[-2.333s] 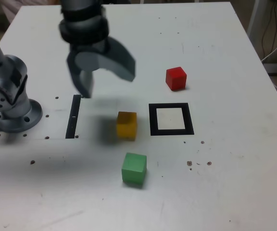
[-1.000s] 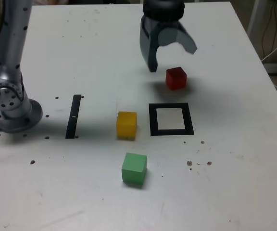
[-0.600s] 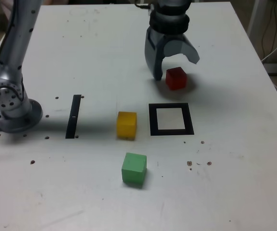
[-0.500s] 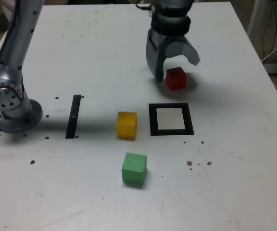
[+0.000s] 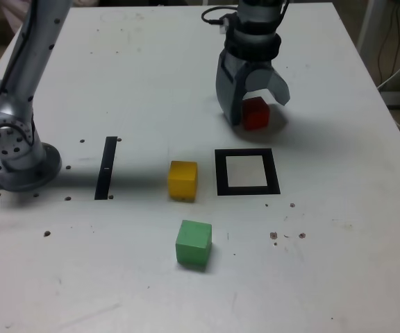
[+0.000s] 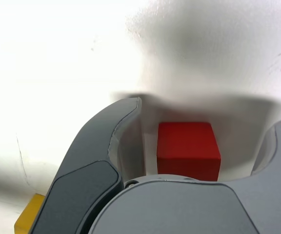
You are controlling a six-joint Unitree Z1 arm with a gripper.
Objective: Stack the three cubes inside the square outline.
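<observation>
Red cube sits between my fingers, on the white desk. My fingers are spread wider than the cube and straddle it: in the wrist view the red cube has a bare gap of desk on each side, so neither finger presses on it and I have hold of nothing. In the exterior view the nearer finger comes down just beside the cube on that view's left, and the other curves over the cube's far side toward that view's right. I point down at the desk, with my arm rising out of the picture above me.

Square outline, a thick black frame with a white centre, lies flat on the desk near my fingers, on the camera's side of them in the exterior view, apart from the red cube. Nothing stands inside it.

Yellow cube stands just beside the outline, on the exterior view's left of it, farther from my fingers than the outline. A corner of the yellow cube also shows at the edge of the wrist view, past my finger. Green cube is the one farthest from my fingers, beyond the yellow one toward the camera, well apart from me.

A narrow black strip lies farther toward the exterior view's left, near my arm's base.
</observation>
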